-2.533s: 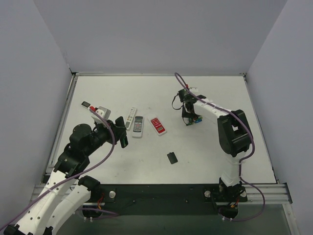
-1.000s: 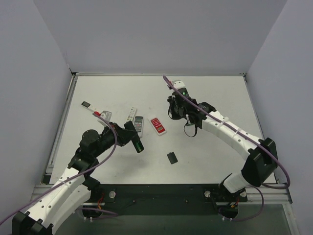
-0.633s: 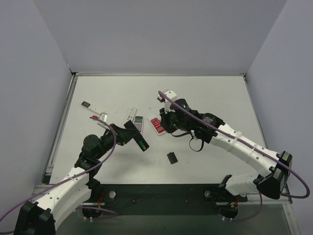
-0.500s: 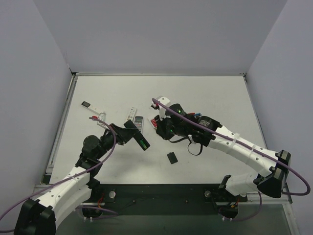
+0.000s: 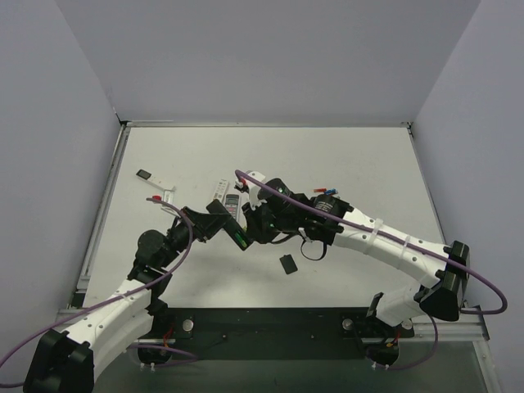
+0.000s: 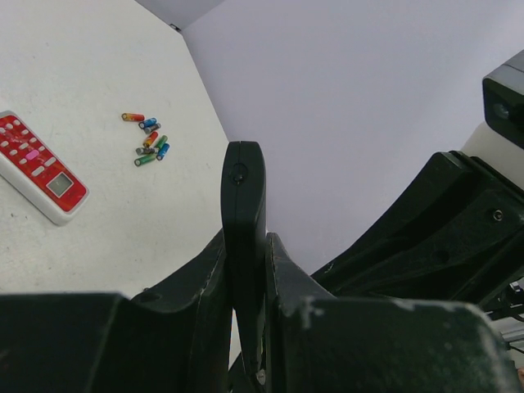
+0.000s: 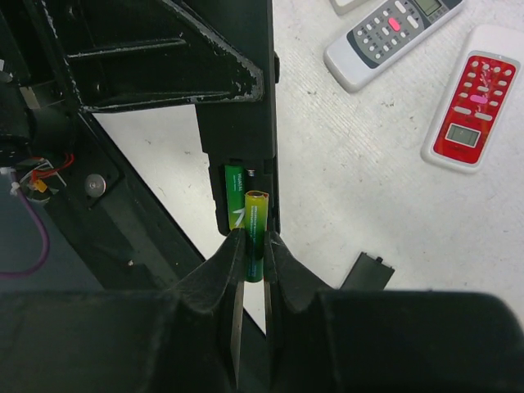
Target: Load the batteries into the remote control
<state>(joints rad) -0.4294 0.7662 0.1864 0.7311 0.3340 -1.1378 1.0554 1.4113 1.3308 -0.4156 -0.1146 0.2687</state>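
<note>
My left gripper (image 5: pixel 216 221) is shut on a black remote control (image 5: pixel 230 228), holding it up above the table with its open battery bay facing the right wrist camera. One green battery (image 7: pixel 235 199) lies in the bay of the remote control (image 7: pixel 242 123). My right gripper (image 7: pixel 254 239) is shut on a second green battery (image 7: pixel 255 229), whose tip is over the bay's empty slot. In the left wrist view the remote control (image 6: pixel 243 205) stands edge-on between the left gripper's (image 6: pixel 246 262) fingers. Loose batteries (image 6: pixel 149 141) lie in a small pile (image 5: pixel 327 192) on the table.
A black battery cover (image 5: pixel 288 264) lies on the table below the grippers. A grey-faced remote (image 7: pixel 393 33) and a red remote (image 7: pixel 463 115) lie nearby, and a white remote (image 5: pixel 219 190) is beside them. A white stick with a black end (image 5: pixel 155 178) sits at the far left.
The right arm has swung left from the battery pile with a green battery to the black remote. The left arm has carried the remote right, toward the middle.
</note>
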